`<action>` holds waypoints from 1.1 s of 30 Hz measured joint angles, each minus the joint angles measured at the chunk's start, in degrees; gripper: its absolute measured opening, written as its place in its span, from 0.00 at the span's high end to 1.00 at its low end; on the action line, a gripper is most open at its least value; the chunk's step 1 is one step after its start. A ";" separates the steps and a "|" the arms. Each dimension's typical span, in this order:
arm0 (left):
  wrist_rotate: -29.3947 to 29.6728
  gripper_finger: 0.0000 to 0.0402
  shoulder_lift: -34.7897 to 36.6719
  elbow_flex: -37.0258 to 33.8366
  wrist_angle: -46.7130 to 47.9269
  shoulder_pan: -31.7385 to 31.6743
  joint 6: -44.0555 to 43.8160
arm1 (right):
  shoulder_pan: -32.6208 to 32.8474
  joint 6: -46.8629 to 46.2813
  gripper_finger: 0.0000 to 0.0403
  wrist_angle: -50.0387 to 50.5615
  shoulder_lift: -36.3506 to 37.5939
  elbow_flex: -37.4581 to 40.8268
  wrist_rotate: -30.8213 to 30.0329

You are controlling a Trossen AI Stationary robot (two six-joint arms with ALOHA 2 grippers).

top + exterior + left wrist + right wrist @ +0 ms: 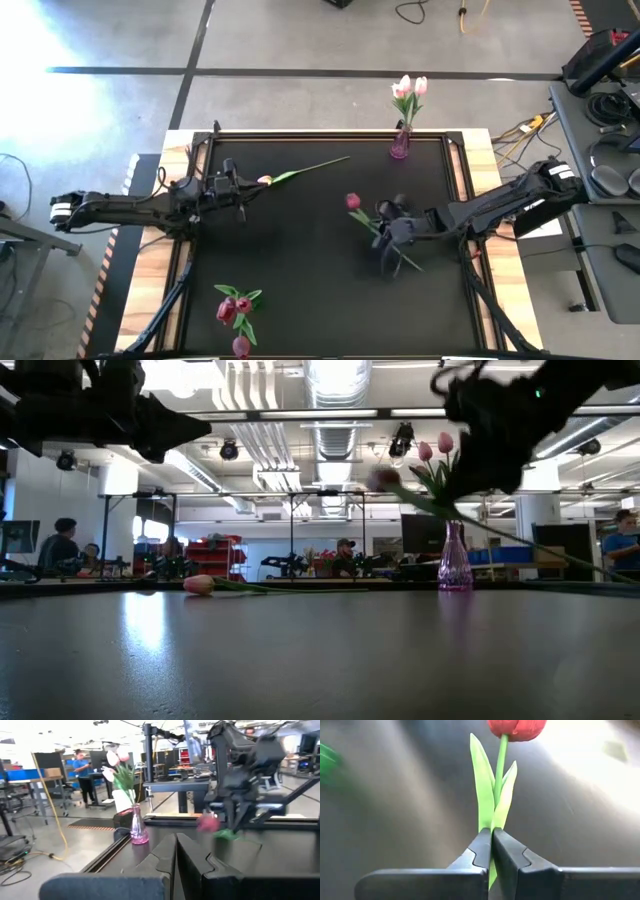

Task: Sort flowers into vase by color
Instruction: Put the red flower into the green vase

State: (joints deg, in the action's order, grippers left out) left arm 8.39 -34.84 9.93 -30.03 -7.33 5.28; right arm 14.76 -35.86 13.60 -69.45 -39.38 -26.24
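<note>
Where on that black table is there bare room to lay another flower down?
The widest bare patch lies in the middle, between the left gripper, the right gripper shut on a dark tulip, and the magenta flowers at the near edge. The far right corner is crowded by the vase.

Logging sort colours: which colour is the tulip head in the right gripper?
Red head, clearest in the right wrist view.

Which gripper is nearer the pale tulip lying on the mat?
Left. The left gripper sits right beside the pale tulip, at its head end. The right gripper is across the mat, shut on a red tulip.
</note>
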 joint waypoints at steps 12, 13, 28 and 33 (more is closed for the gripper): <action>3.19 1.00 6.81 0.00 4.14 -0.01 1.76 | 5.79 27.92 0.98 -44.04 -4.36 0.28 -4.63; 3.21 1.00 7.18 0.00 4.57 0.00 1.77 | 6.07 30.07 0.98 -47.91 -5.39 0.28 -4.60; 5.79 1.00 8.86 0.00 6.67 0.00 1.73 | 6.73 43.04 0.98 -80.02 -22.54 -11.64 2.22; 5.85 1.00 8.86 0.00 7.05 0.00 1.56 | 6.76 46.03 0.98 -80.22 -28.98 -22.28 10.25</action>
State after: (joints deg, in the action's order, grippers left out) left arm 14.24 -25.98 9.93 -22.98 -7.33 6.84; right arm 21.52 10.16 -66.61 -98.43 -61.66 -15.99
